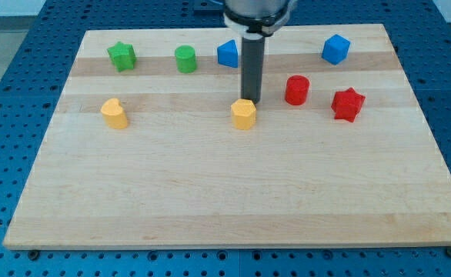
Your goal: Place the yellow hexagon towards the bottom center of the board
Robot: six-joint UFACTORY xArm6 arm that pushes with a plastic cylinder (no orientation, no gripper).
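Observation:
The yellow hexagon [243, 114] sits near the middle of the wooden board [233, 200], a little above its centre. My tip [252, 101] is right behind the hexagon, at its upper right edge, touching or nearly touching it. The dark rod rises straight up from there to the arm at the view's top.
A yellow heart-like block [115, 113] lies at the left. A green star [121, 56], a green cylinder [185, 58] and a blue block [228, 54] line the top. A blue cube [335, 48], a red cylinder [296, 90] and a red star [347, 104] lie at the right.

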